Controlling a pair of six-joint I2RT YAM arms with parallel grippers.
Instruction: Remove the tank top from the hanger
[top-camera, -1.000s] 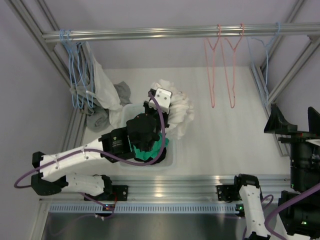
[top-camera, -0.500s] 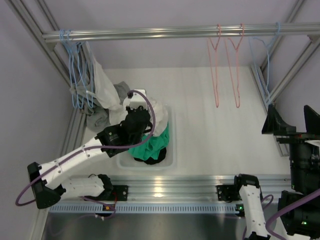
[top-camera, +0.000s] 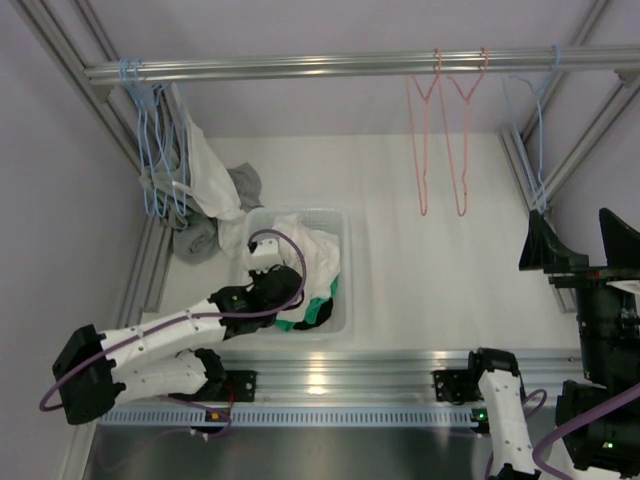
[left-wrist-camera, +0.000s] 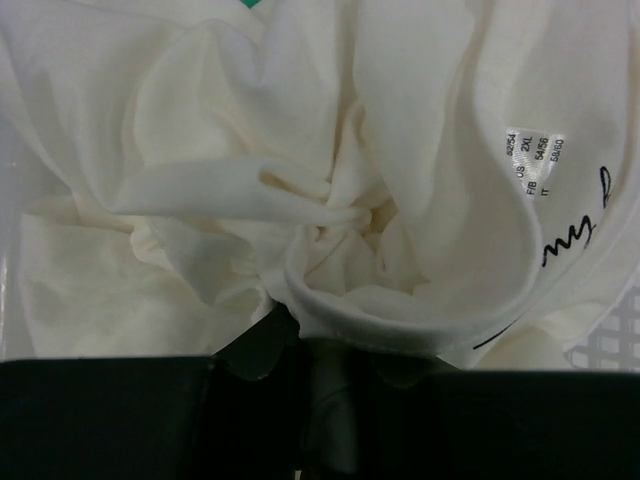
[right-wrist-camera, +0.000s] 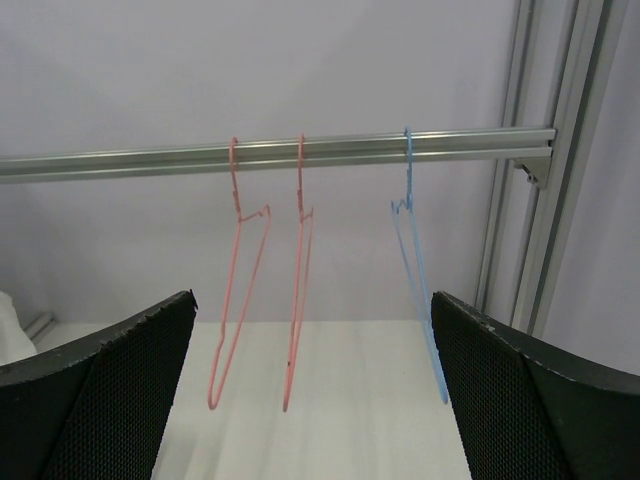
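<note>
Far left on the rail, blue hangers (top-camera: 148, 170) loaded with other garments. In the translucent bin (top-camera: 342, 216), left gripper (left-wrist-camera: 322, 350) clenched on the bunched white tank top (left-wrist-camera: 300, 180), no hanger visible in it. Farther right, pink hangers (right-wrist-camera: 302, 180) bare. Right gripper (right-wrist-camera: 315, 400) splayed wide, idle. Removal seemingly done; only letting go left.

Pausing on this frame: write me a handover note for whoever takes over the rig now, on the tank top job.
Left gripper: shut on a bunch of the white tank top, down in the clear bin.
Right gripper: open, empty, facing the rail.
Things: the top lies crumpled in the bin over a green garment; two pink hangers and a blue hanger hang bare.
Done: the top is on no hanger.
Left: probably just release it and withdraw.
</note>
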